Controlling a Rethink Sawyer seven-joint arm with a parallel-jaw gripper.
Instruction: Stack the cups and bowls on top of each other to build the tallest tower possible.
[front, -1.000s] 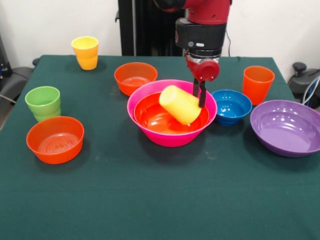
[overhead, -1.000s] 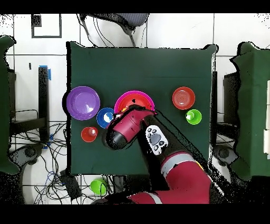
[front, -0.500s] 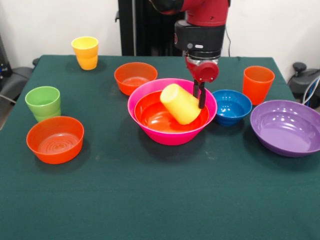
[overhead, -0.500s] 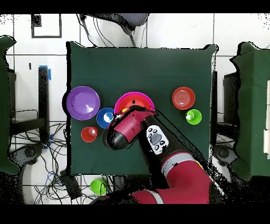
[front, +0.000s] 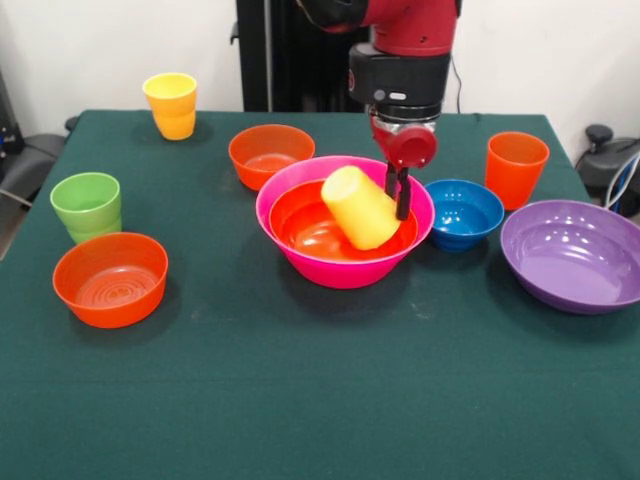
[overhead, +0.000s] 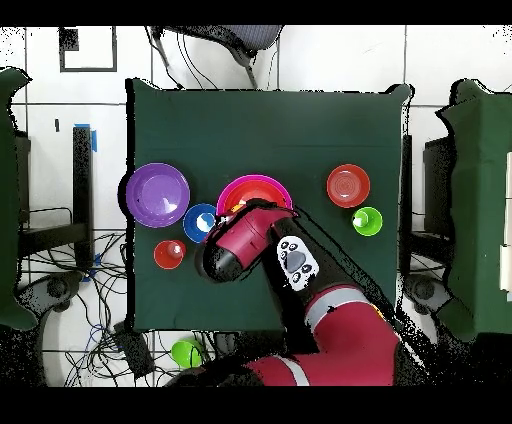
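At the centre of the green bench (front: 320, 400) stands the pink bowl (front: 290, 180), the largest container in view. A large orange bowl (front: 300, 225) sits nested inside it, its rim just below the pink rim. A yellow cup (front: 358, 208) lies tilted in the orange bowl, base pointing up and toward the left of the front view, mouth down against the bowl's right side. These three items form the tower.

The end effector (front: 397, 200) hangs over the right part of the pink bowl, its dark fingers pointing down beside the cup's lower right edge. Whether the fingers grip the cup rim cannot be determined; the gap between them is not resolved in either view. In the overhead view the arm (overhead: 240, 245) covers most of the bowl.

Remaining containers, all empty and upright on the bench:
- blue bowl (front: 462, 212), just right of the pink bowl, nearly touching it;
- purple bowl (front: 575, 255), further right;
- orange cup (front: 516, 168), behind the blue bowl;
- small orange bowl (front: 270, 154), just behind the pink bowl on the left;
- second small orange bowl (front: 110, 278), front left;
- green cup (front: 87, 206), just behind that bowl;
- second yellow cup (front: 172, 105), far left corner.
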